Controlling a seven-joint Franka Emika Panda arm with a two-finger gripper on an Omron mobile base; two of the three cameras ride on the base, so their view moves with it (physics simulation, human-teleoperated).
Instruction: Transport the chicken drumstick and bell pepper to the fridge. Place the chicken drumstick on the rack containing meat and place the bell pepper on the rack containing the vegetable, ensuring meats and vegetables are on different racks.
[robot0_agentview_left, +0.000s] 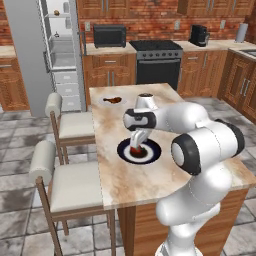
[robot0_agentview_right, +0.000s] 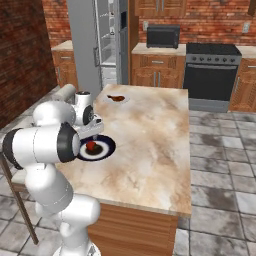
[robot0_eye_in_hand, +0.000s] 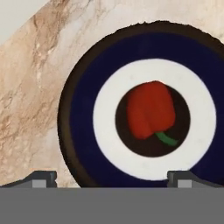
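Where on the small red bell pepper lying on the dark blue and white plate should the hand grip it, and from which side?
Grip the small red bell pepper across its fat rounded body, coming straight down from above. It lies on its side in the centre of the dark blue and white plate, green stem sideways, so the open hand probably fits over it.

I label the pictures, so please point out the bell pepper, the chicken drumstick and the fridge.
bell pepper (robot0_eye_in_hand: 150, 110), hand view, middle of its red body.
chicken drumstick (robot0_agentview_left: 114, 100), left base view, its fat end.
fridge (robot0_agentview_left: 27, 55), left base view, its grey side.
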